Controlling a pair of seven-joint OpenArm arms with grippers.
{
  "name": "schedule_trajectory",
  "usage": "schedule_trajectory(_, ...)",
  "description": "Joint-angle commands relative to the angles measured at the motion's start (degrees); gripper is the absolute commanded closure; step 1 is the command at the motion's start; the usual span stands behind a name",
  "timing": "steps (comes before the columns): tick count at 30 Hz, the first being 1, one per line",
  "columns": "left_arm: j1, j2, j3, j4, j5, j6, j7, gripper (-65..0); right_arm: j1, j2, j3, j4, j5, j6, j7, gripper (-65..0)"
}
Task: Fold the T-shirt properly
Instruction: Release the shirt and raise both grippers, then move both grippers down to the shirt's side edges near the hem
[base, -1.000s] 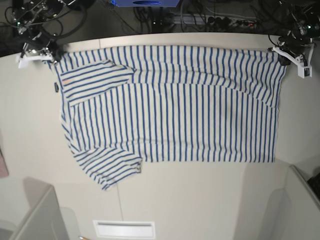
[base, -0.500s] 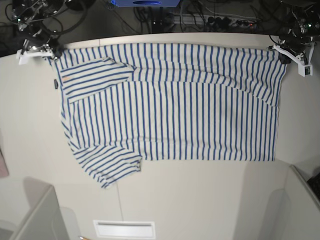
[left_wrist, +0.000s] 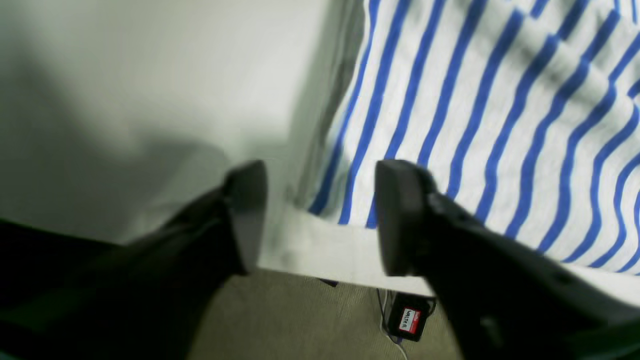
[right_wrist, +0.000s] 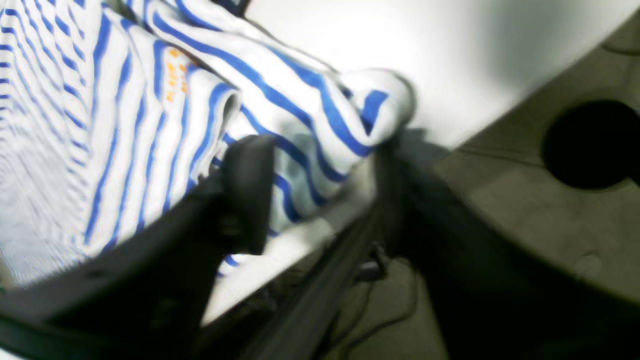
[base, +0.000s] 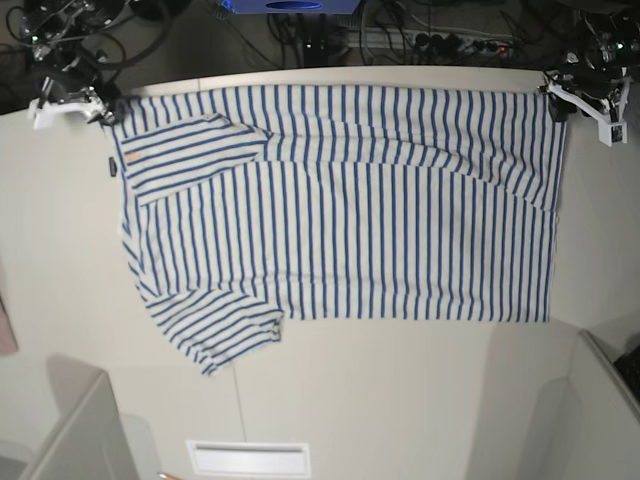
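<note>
Across the middle of the base view, the T-shirt (base: 340, 200) lies spread on the pale counter (base: 400, 400), its long axis running left to right, neck end at the left of the frame and hem at the right. One fold appears made: the far sleeve is turned in over the body at upper left, forming a flat striped flap, and the far edge of the shirt runs straight along the counter's back edge. The near sleeve at lower left is not yet folded; it juts out past the body's lower edge. The left claw (base: 556, 103) sits at the upper right corner of the shirt. In the left wrist view its jaws stand apart over the counter's edge, with the cloth's corner (left_wrist: 330, 210) lying between them but clamped by neither. The right claw (base: 108, 108) sits at the upper left corner. In the right wrist view, which is blurred, its jaws are likewise apart, with a bunched corner of cloth (right_wrist: 350, 120) between them and apparently free. By judgement, the task is at an early to middle stage: one side is done, while the near sleeve and side, and the crosswise folds that would shorten the shirt, remain.
</note>
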Motion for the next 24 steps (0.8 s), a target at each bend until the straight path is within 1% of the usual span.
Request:
schedule_trajectory(1,0.42,-0.96,-0.55,1.08,-0.39,-0.05,-0.70,-40.2,-0.53,0.61,0.37,2.17,0.88,0.04,0.61,-32.4)
schedule_trajectory(3,0.51,-1.05,-1.69,1.08,-0.39,-0.05,-0.70,-42.5,-0.62,0.61,2.04,4.54,0.88,0.04,0.53,-31.2)
schedule_trajectory(7,0.33,-0.78,-7.76,2.93,-0.39,-0.05,-0.70,-42.1,-0.27,0.87,3.89,7.88,0.88,0.04,0.61,-31.2)
schedule_trajectory(9,0.16,-0.87,-10.13,5.12,-0.39,-0.05,-0.70,-42.1,1.23,1.13,3.71,8.49,0.80,0.04,0.53,-31.2)
schedule_trajectory(11,-1.42,-1.05,-11.01,7.59,-0.39,-0.05,-0.70,-42.0,3.42,2.45,3.54,8.41,0.80,0.13,0.09,-31.4)
schedule_trajectory(14,-4.50,-1.13,-10.92,9.08,-0.39,-0.05,-0.70,-41.8,6.68,3.51,-0.68,8.23,0.71,0.13,0.35,-31.2)
schedule_trajectory(17,-8.55,-1.31,-7.49,9.08,0.14,0.04,-0.61,-41.6,10.72,4.30,-5.61,8.06,0.44,0.04,0.61,-30.8)
schedule_trajectory(18,-9.42,-1.57,-5.56,9.17,1.46,0.04,-0.61,-41.6,12.13,4.47,-7.19,7.53,0.36,0.04,0.61,-30.8)
schedule_trajectory(20,-11.71,-1.84,-0.99,8.99,5.32,0.04,-0.61,-41.6,15.12,4.47,-9.56,5.68,0.36,0.04,0.70,-30.8)
schedule_trajectory(22,-14.26,-1.66,3.49,9.26,10.51,0.04,-0.61,-41.6,18.55,4.83,-11.58,2.78,0.36,0.04,1.76,-30.9)
schedule_trajectory(24,-16.28,-1.57,6.84,9.17,14.47,0.04,-0.61,-41.6,20.92,6.67,-14.05,-0.56,0.36,0.04,2.72,-31.2)
